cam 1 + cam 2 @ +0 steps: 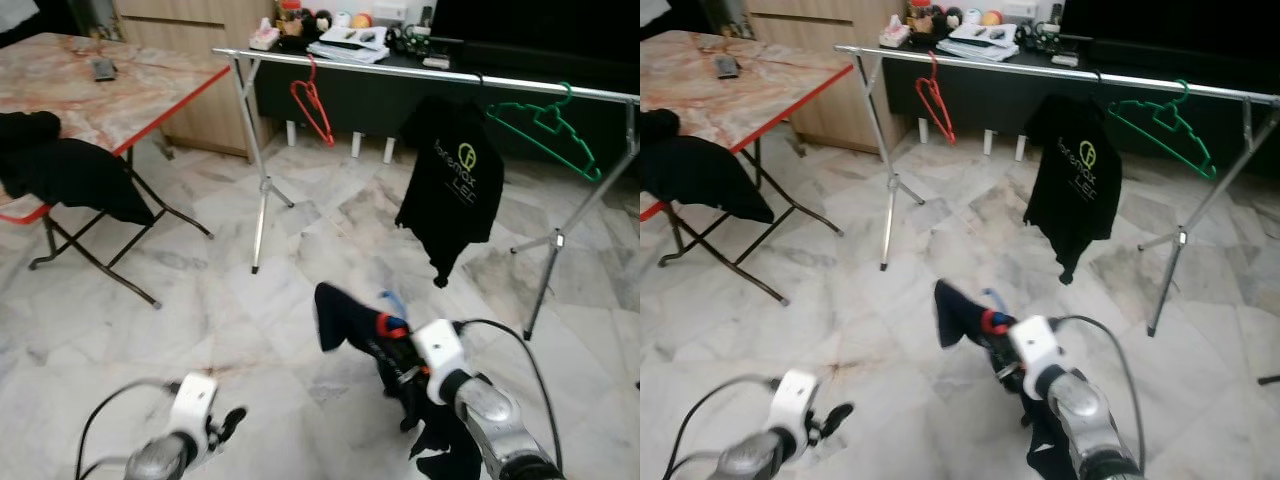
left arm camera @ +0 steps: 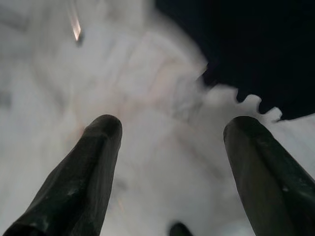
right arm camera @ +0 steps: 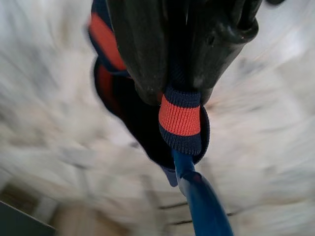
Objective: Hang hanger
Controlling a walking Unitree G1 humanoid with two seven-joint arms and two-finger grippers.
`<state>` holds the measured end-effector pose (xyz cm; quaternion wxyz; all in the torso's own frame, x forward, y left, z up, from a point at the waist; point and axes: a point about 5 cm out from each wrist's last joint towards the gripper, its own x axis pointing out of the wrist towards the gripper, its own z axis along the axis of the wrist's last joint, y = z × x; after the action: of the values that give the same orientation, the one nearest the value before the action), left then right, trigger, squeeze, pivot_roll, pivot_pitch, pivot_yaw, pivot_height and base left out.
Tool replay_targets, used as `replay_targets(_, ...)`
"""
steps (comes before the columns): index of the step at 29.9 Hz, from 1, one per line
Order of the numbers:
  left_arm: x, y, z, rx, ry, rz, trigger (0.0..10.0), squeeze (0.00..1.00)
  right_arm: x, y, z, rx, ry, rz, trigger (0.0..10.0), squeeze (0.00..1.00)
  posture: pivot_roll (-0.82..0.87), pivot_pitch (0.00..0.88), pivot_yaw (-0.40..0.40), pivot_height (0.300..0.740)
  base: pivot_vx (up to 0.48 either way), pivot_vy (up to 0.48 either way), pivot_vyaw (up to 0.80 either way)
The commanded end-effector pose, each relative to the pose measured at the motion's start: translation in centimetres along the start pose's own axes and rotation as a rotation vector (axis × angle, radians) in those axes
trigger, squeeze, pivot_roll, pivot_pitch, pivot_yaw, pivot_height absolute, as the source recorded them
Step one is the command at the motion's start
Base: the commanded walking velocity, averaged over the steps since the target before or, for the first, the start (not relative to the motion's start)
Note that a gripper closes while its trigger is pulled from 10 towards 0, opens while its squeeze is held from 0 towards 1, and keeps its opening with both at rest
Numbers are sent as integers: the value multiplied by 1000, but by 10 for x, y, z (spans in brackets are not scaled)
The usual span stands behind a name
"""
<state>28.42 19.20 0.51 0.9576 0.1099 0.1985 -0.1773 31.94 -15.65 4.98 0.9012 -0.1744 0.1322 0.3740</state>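
Observation:
My right gripper point(image 1: 395, 335) is shut on a blue hanger point(image 3: 202, 206) that carries a dark navy garment point(image 1: 345, 318) with a red-striped collar point(image 3: 179, 118); it is held low over the floor. The clothes rail point(image 1: 420, 68) runs across the far side. On it hang a red hanger point(image 1: 312, 102), a black T-shirt point(image 1: 452, 185) and a green hanger point(image 1: 548, 125). My left gripper point(image 1: 232, 420) is low at the front left, open, with nothing between its fingers point(image 2: 83, 182).
A folding marble-top table point(image 1: 110, 95) with a red edge stands at the left, dark clothes point(image 1: 70, 170) draped over its near side. A black counter point(image 1: 420, 50) with clutter lies behind the rail. The rail's metal legs point(image 1: 260, 190) stand on marble floor.

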Motion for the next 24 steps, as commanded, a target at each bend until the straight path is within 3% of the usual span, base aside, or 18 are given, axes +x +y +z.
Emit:
replay_targets(1, -3, -3, -4, 80, 23, -70, 10000, 0, -5, -7, 7, -77, 3, 72, 10000, 0, -32, 106, 4, 740, 0, 0, 0)
replay_targets(2, -3, -3, 0, 136, 15, -118, 10000, 0, -7, -9, 9, -114, 22, 145, 10000, 0, -29, 105, 2, 740, 0, 0, 0)
replay_targets(5, -3, -2, 4, 197, 14, -158, 10000, 0, -10, -11, 12, -124, 31, 217, 10000, 0, -25, 105, -1, 740, 0, 0, 0)
replay_targets(8, -3, -3, 10, 396, 42, -284, 10000, 0, -13, -8, 17, -205, 79, 416, 10000, 0, -20, 105, -4, 740, 0, 0, 0)
replay_targets(10, -3, -4, 11, 437, 54, -320, 10000, 0, -14, -9, 18, -238, 102, 447, 10000, 0, -18, 105, -4, 740, 0, 0, 0)
replay_targets(17, -2, -4, 11, 491, 84, -352, 10000, 0, -11, -14, 32, -299, 99, 468, 10000, 0, -14, 100, -7, 740, 0, 0, 0)
replay_targets(24, -3, -8, 3, 475, 117, -359, 10000, 0, -9, -11, 46, -362, 48, 520, 10000, 0, -18, 89, -9, 740, 0, 0, 0)
